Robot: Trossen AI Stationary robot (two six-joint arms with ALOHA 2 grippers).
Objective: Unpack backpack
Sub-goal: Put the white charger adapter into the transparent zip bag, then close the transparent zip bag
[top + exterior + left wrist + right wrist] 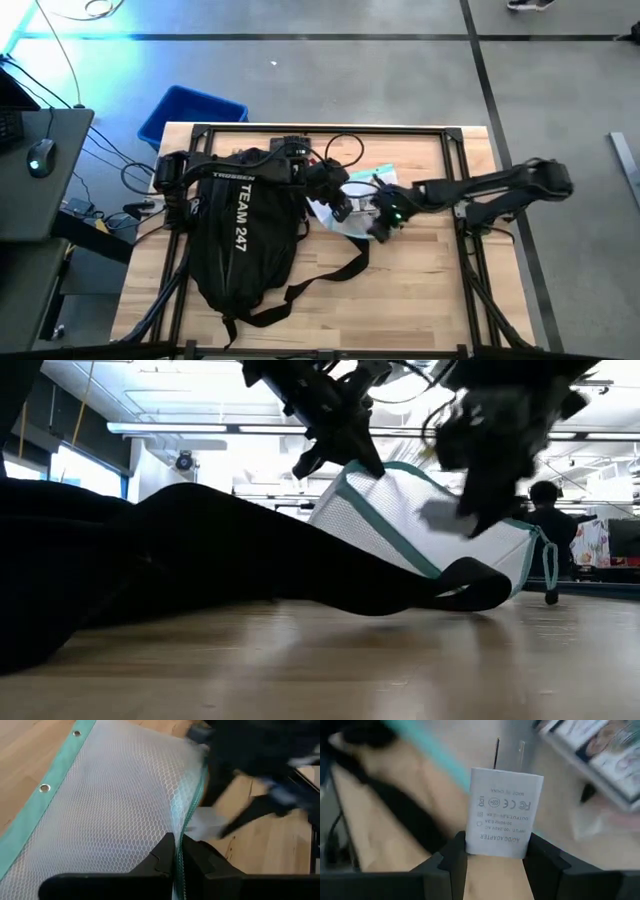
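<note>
The black backpack (240,250) lies flat on the left half of the wooden table, its "TEAM 247" lettering facing up and a strap (340,270) trailing toward the right. Beside its top lies a white mesh bag (110,810) with teal trim. My left gripper (178,851) is shut on that bag, and the bag's upper edge stands raised in the low view (400,520). Just right of the bag, my right gripper (495,852) is shut on a white power adapter (502,812), which hangs above the table (445,515). My left gripper pinches the mesh bag's teal-trimmed edge (186,827) between its two fingers, which slant downward from the table's left. That edge is lifted. The rest of the bag slopes down from it to the table behind the backpack's strap (470,585). My right gripper pinches the adapter by its two narrow sides (470,842) between its two fingers, at the end away from the prongs. The prongs (497,752) point forward, away from the gripper. The adapter is lifted clear of the table.
A blue bin (190,112) stands on the floor beyond the table's far left corner. Cables (340,150) lie on the floor at the left, and a printed packet (600,745) lies near the mesh bag. Bare wood (420,290) shows at the near right. A person (545,510) is in the room behind.
</note>
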